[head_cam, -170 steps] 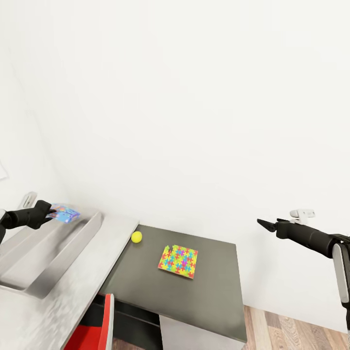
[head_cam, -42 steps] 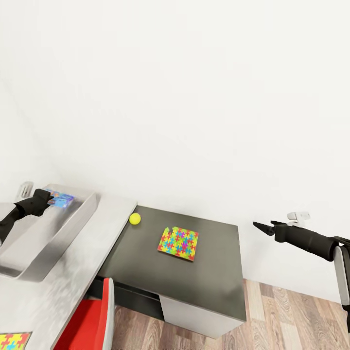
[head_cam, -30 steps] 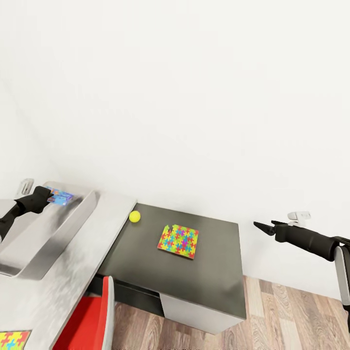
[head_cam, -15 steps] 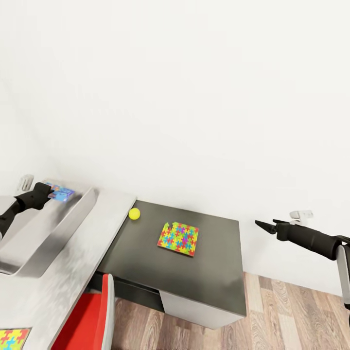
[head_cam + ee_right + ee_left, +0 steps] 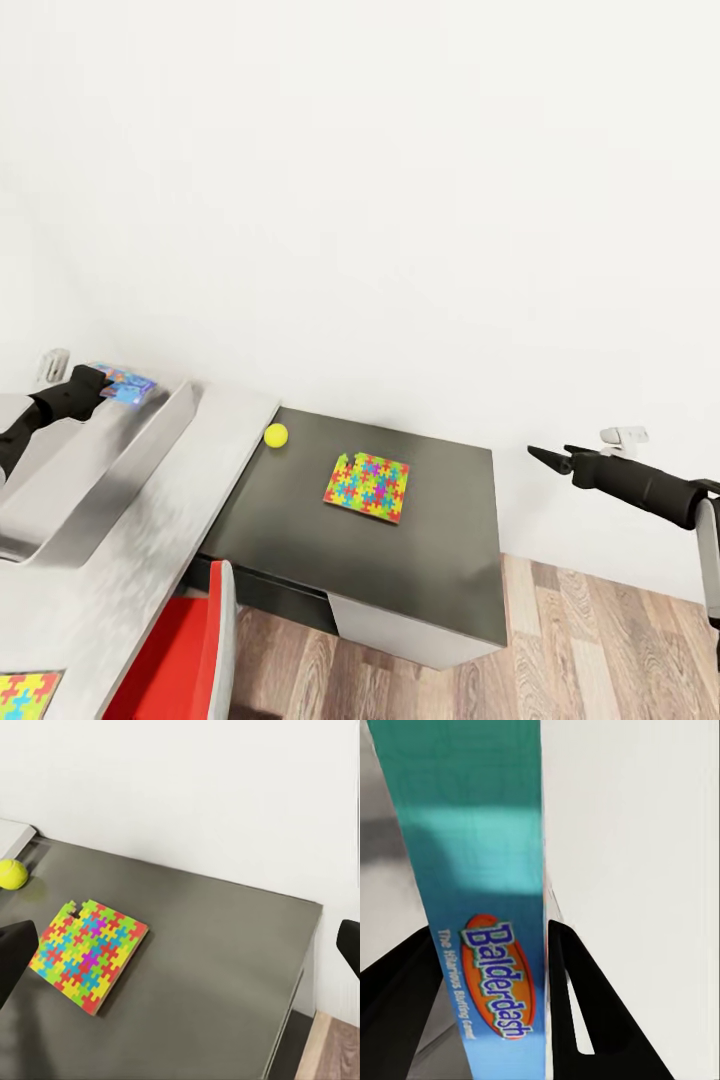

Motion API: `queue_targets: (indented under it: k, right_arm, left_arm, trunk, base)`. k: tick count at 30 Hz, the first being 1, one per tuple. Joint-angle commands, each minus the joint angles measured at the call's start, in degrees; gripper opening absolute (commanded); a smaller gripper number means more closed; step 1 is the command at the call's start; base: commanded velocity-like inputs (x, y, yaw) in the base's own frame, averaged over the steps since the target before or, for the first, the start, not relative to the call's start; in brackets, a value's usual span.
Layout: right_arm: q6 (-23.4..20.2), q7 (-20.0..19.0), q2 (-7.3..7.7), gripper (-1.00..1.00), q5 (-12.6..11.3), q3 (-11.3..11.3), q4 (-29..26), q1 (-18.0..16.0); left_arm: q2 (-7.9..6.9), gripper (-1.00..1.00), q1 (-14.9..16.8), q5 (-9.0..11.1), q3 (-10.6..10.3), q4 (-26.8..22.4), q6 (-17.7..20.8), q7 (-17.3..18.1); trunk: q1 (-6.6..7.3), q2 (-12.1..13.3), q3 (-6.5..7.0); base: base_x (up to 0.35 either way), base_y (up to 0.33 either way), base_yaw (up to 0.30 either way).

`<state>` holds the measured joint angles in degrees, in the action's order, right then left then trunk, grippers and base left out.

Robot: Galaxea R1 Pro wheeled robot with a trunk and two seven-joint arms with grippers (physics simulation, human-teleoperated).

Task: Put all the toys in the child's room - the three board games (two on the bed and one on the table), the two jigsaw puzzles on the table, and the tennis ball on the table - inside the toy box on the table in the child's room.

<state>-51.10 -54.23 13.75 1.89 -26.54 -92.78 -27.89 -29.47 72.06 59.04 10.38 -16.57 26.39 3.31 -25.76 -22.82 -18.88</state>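
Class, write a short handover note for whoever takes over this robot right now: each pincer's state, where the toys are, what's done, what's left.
Left pincer: shut on the blue Balderdash game box, held over the far end of the light-grey toy box.
Right pincer: open, empty, off the desk's right end.
On the lower dark desk section: small yellow-green ball, multicoloured jigsaw square. Second jigsaw square on the pale top.
Done: nothing seen released.
Left: drop box, then ball and puzzles.

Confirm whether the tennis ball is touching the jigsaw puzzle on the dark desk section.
Apart. The head view shows bare dark desktop between the tennis ball and the jigsaw puzzle; the right wrist view shows the same gap.
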Motion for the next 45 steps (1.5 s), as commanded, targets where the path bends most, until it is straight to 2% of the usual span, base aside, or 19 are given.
queue_targets:
  k: [1,17,25,31,35,45]
  right_arm:
    - [-0.4,-0.4,0.15,1.0,0.2,-0.2,0.0,-0.1]
    - [-0.4,-0.3,-0.04,1.0,0.2,-0.2,0.0,0.0]
    - [-0.4,-0.3,-0.04,1.0,0.2,-0.3,0.0,0.0]
    - [-0.4,-0.3,0.01,1.0,0.2,-0.3,0.0,-0.1]
    - [-0.3,-0.3,0.04,1.0,0.2,-0.3,0.0,-0.1]
    - [-0.3,-0.4,0.04,1.0,0.2,-0.4,0.0,0.0]
  left_arm:
    - [0.02,-1.0,0.3,-0.2,0.3,0.0,0.4,0.1]
    - [0.45,-1.0,1.7,-0.2,0.3,0.0,0.6,0.1]
    - [0.54,-1.0,1.8,-0.2,0.3,0.0,0.7,0.1]
    - [1.07,-1.0,1.8,-0.2,0.3,-0.5,0.8,0.2]
    - [2.2,-1.0,1.9,-0.2,0.3,-0.9,2.0,0.2]
    - [2.64,-1.0,1.9,-0.2,0.3,-1.0,2.4,0.2]
  trunk:
    - [-0.03,-0.1,-0.11]
    - [-0.03,-0.1,-0.12]
    - [-0.03,-0.1,-0.12]
    - [-0.03,-0.1,-0.12]
    - [-0.03,-0.1,-0.12]
    - [-0.03,-0.1,-0.12]
  base:
    - [0.0,0.0,0.0]
    - [0.0,0.0,0.055]
    - [0.0,0.0,0.218]
    - [0.0,0.0,0.153]
    - [0.0,0.0,0.02]
    - [0.0,0.0,0.003]
